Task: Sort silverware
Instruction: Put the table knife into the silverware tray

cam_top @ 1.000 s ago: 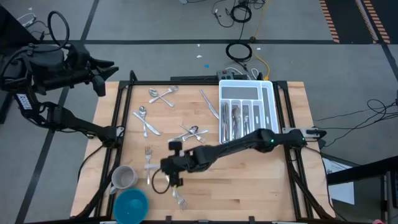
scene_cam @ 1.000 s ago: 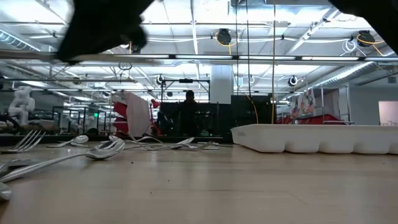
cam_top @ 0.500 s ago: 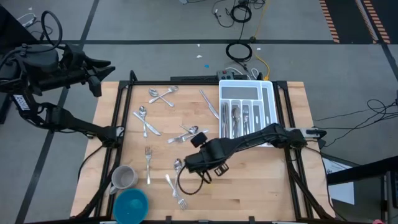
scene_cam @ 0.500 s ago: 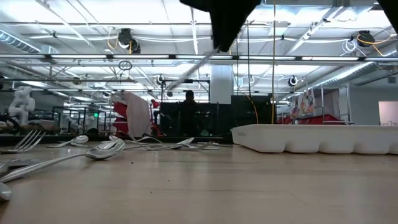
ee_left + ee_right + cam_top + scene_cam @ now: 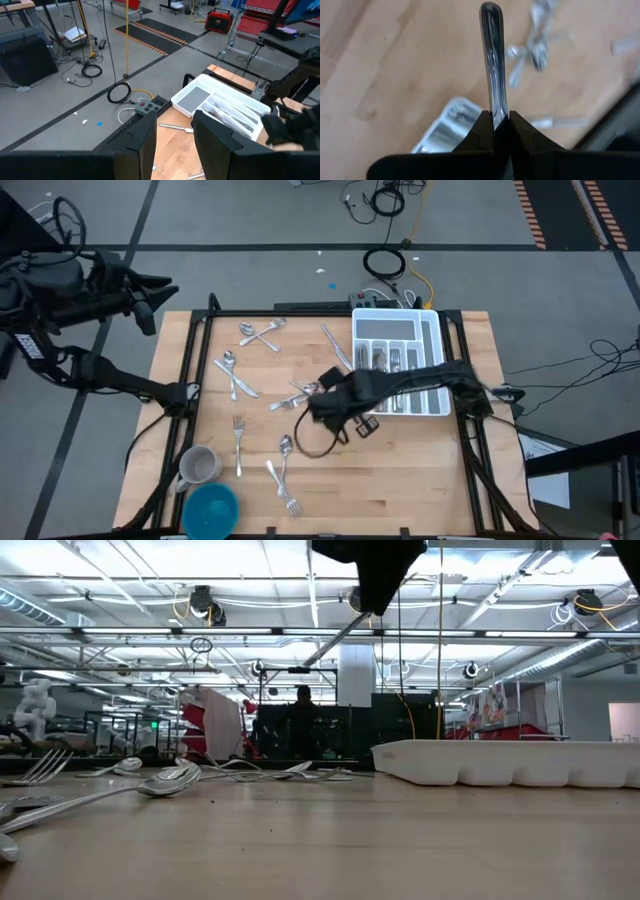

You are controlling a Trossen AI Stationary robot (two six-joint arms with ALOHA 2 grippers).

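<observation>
Between the pads of the right gripper, one piece of silverware is clamped by its end, the slim handle standing straight out beyond the fingertips (which end is buried in the grip cannot be told). The gripper hangs above the table, just short of the white organiser tray on its far side.

Risks noted:
- Narrow pinch on smooth metal; the piece could pivot or slip during the carry and fall among the loose forks and spoons lying below and behind the gripper.
- A tilted release could bridge a tray divider or land in the wrong compartment.

The left gripper waits well off the table's corner, fingers apart, empty.
</observation>
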